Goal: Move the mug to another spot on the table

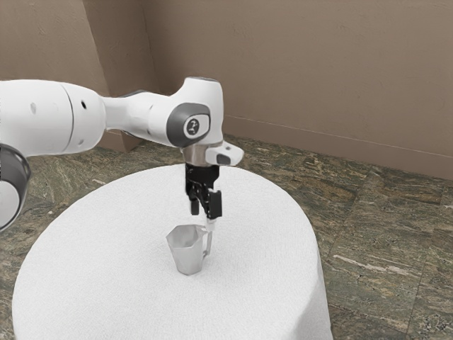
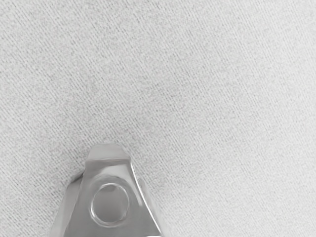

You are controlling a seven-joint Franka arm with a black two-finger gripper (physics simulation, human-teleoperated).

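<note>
Hanging straight down over the mug [image 1: 187, 249] on its handle side, the hand [image 1: 205, 209] seems lined up to take the handle from above; whether it is clenched on it or released, I cannot tell. Upright near the middle of the round white worktop [image 1: 92, 248], the mug is silvery and shiny, its rim angular with a pointed spout

Silver mug [image 1: 188, 249], white table [image 1: 85, 283]
The mug shone pale grey metal; the table's cloth showed a fine diagonal weave. The gripper [image 1: 205, 212] was black, the arm [image 1: 106, 117] white with grey joints, the floor [image 1: 382, 241] mottled brown-green.
</note>
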